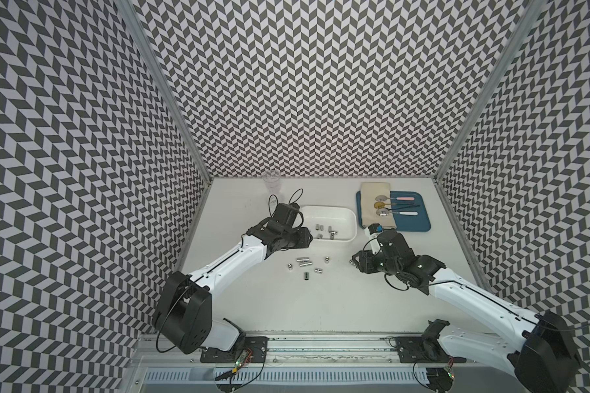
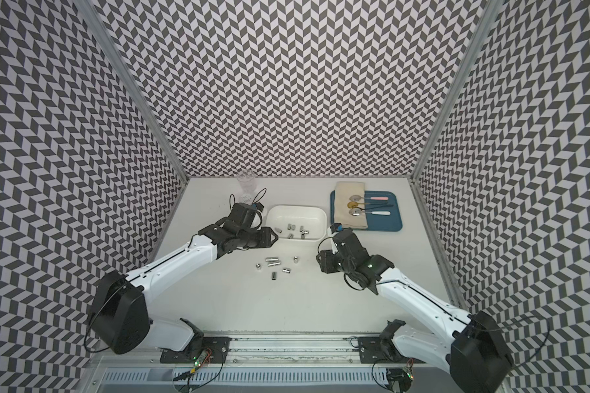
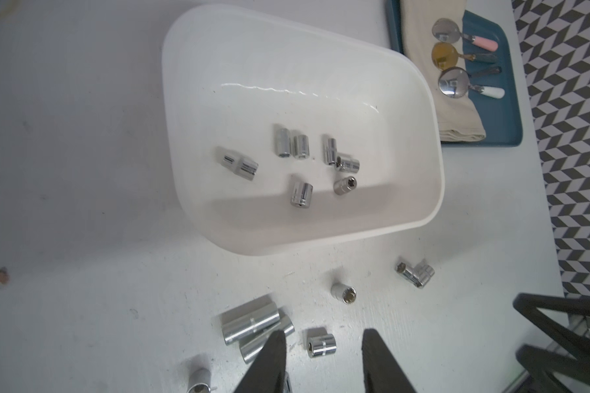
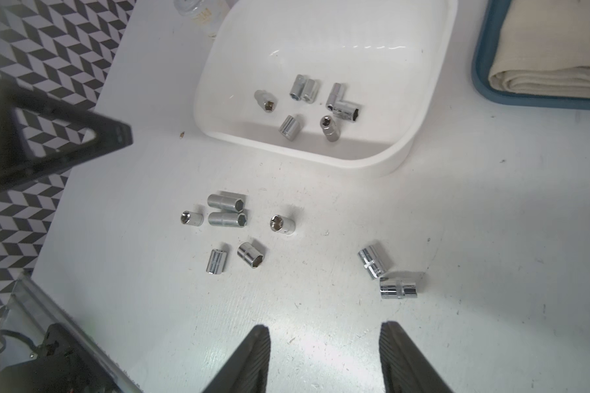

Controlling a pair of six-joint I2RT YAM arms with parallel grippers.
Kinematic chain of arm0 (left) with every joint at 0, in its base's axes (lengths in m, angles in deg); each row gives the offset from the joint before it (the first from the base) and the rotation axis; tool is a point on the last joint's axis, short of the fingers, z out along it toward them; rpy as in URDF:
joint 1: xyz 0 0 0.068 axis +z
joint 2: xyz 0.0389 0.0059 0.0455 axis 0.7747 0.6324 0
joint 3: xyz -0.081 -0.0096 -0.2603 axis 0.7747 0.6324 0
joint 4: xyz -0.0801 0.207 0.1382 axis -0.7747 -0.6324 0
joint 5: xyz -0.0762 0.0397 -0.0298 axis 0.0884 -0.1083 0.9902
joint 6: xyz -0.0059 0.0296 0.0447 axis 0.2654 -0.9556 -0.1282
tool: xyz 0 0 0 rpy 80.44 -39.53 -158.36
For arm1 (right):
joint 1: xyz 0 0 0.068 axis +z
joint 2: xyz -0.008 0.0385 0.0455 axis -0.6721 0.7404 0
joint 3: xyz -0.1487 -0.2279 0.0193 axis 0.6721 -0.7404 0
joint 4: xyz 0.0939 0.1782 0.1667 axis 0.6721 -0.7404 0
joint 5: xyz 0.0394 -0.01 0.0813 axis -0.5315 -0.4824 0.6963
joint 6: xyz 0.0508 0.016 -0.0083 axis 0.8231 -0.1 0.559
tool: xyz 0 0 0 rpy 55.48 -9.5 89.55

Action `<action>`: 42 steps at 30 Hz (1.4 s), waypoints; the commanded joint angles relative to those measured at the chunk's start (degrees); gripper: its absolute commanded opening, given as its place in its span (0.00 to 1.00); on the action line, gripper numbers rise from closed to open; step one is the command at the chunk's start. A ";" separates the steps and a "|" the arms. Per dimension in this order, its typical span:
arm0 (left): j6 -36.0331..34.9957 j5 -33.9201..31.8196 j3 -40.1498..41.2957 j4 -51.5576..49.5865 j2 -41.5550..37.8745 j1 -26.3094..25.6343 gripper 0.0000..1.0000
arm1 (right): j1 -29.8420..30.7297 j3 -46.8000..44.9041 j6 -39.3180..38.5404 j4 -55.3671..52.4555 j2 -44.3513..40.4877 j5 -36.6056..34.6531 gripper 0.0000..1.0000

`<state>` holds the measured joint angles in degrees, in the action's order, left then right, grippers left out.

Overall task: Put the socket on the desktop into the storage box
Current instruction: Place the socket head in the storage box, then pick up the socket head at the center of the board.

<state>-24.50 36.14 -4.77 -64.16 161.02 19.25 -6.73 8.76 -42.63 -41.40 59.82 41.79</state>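
Observation:
The white storage box (image 1: 327,208) (image 2: 297,207) stands mid-table, with several chrome sockets (image 3: 300,146) (image 4: 302,90) lying inside. More sockets (image 1: 304,262) (image 2: 273,262) lie loose on the desktop in front of it, and two more sockets (image 4: 372,262) lie off to the right. My left gripper (image 1: 309,238) (image 3: 323,331) hovers by the box's near left corner, open and holding nothing. In its wrist view a short socket (image 3: 321,344) lies on the table between the fingers. My right gripper (image 1: 355,263) (image 4: 324,325) is well above the table near the two right-hand sockets, open and empty.
A blue tray (image 1: 419,224) with a folded cloth and three spoons sits right of the box. A clear glass cup (image 1: 271,183) stands at the back left. Patterned walls close in the table on three sides.

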 commanded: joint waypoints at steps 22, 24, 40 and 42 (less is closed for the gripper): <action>6.71 9.06 18.47 11.37 -14.44 -9.31 0.42 | -6.10 -1.08 -2.97 2.98 12.67 1.65 0.59; 7.11 9.11 19.05 11.75 -14.48 -9.50 0.42 | -6.10 -1.52 -3.04 4.00 12.99 2.45 0.59; 9.88 9.20 22.47 14.46 -14.66 -10.88 0.42 | -4.50 -1.13 -4.60 6.01 18.27 1.73 0.58; 9.97 9.09 22.49 14.40 -14.57 -10.92 0.42 | -4.01 -0.69 -4.63 6.13 19.29 1.63 0.58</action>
<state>-14.64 45.28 17.55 -51.20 147.41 8.73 -11.53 7.67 -46.59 -37.55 77.85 43.76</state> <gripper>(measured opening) 0.422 0.585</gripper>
